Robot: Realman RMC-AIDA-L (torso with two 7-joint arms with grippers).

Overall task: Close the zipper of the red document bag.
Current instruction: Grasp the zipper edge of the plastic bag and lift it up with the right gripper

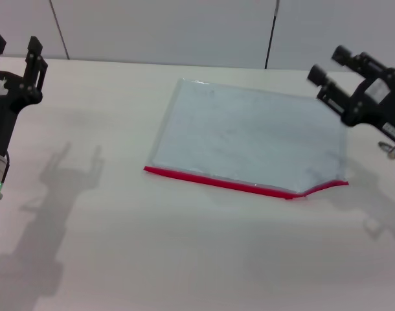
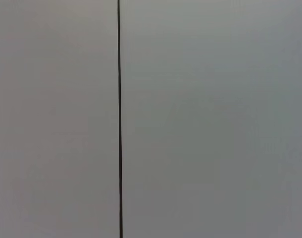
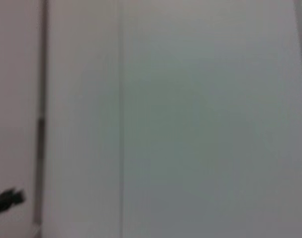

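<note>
A pale blue-grey, see-through document bag (image 1: 249,139) lay flat on a white table (image 1: 120,246), turned slightly askew, in the head view. This bag served as the landmark for everything else. Its zipper (image 1: 230,184) ran as a thin bright red strip along the long edge nearest the robot; toward the bag's right end the strip bent at a shallow kink and rose a little to the corner. The slider pull could not be made out with any certainty; it may have sat at that kink, but the view was too coarse to tell. The left gripper (image 1: 16,48) hung in the air well apart from the bag, off beyond its left side, with its two dark fingers pointing upward and standing apart with a clear gap between them, holding nothing. The right gripper (image 1: 329,68) hovered above the bag's far right corner, not touching it, its two dark fingers angled up and to the left and likewise spread with a gap, empty. Soft shadows of both arms fell on the table on either side of the bag. Beyond the bag's far edge stood a plain grey wall (image 1: 184,29) with dark vertical seams. Both wrist views showed mostly blank grey panels; the left one had a thin dark vertical seam (image 2: 119,119), the right one a dark object at its lower left edge.
</note>
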